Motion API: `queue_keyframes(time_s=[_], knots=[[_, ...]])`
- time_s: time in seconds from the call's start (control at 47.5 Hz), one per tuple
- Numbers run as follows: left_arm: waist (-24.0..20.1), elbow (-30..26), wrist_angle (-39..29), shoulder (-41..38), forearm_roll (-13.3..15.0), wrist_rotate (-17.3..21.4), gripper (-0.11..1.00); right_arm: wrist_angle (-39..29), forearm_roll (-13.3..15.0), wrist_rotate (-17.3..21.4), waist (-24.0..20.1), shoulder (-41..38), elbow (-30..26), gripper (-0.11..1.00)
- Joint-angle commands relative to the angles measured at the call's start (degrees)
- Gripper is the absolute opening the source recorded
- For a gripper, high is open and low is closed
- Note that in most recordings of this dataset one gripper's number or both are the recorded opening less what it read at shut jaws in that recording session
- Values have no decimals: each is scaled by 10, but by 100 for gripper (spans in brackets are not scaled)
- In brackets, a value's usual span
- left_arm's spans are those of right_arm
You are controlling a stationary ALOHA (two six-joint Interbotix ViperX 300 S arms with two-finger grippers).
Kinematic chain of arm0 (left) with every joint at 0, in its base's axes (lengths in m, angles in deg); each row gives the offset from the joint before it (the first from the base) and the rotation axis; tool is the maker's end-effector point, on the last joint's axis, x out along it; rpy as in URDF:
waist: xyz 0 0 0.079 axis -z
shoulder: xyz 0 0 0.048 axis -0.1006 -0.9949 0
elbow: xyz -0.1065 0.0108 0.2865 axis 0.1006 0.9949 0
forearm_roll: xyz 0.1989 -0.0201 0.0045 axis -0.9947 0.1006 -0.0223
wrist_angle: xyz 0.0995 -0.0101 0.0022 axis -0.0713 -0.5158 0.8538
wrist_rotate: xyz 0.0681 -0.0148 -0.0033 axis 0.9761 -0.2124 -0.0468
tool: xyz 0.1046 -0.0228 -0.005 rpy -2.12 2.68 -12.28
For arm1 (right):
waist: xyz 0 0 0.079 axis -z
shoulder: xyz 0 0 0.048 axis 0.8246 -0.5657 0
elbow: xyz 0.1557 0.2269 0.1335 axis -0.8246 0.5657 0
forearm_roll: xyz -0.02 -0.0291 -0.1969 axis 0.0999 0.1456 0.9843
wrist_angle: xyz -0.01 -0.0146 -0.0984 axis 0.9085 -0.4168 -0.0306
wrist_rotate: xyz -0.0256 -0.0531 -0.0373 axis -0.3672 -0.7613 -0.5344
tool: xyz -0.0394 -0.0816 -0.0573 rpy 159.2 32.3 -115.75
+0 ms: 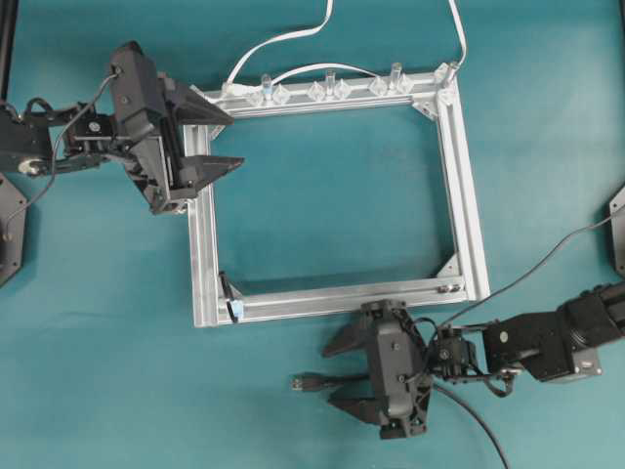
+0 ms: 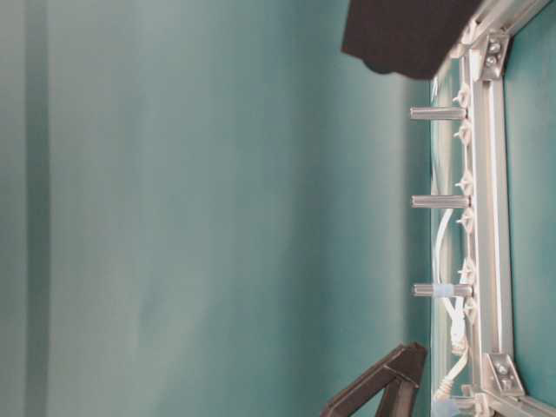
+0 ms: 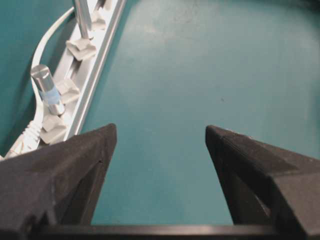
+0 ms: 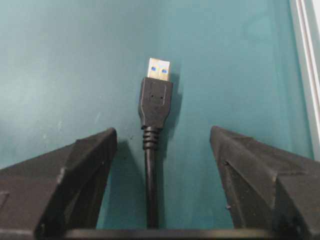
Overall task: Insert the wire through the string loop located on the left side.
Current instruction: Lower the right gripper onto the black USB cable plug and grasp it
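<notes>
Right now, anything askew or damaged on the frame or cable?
Nothing stands out. The frame lies flat and square, pegs upright, string loop at its lower-left corner. The wire lies straight and intact between the open right gripper.

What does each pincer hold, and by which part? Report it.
Nothing is held. The right pincer stands open around the wire just behind its plug, fingers clear of it. The left pincer is open over bare table.
</notes>
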Motion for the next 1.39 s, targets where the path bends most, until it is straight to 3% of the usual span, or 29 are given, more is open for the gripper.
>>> queue_keyframes(time_s=[0.0, 0.168, 0.421, 0.569, 0.632, 1.369], knots=[[2, -3, 3, 13, -1, -4, 81, -4, -1, -1, -4, 9, -10, 78], [2, 1, 4, 17, -1, -4, 81, -17, -1, -1, -4, 8, -7, 75], [2, 1, 3, 22, -1, -5, 81, -38, -1, -1, -4, 5, -4, 54], [2, 1, 3, 26, -1, -5, 81, -79, -1, -2, -4, 4, -4, 20], [2, 1, 3, 28, -1, -5, 81, -91, -1, -2, -4, 4, -4, 11], [3, -4, -3, 30, -1, -5, 81, -83, -1, -2, -4, 4, -11, 11]])
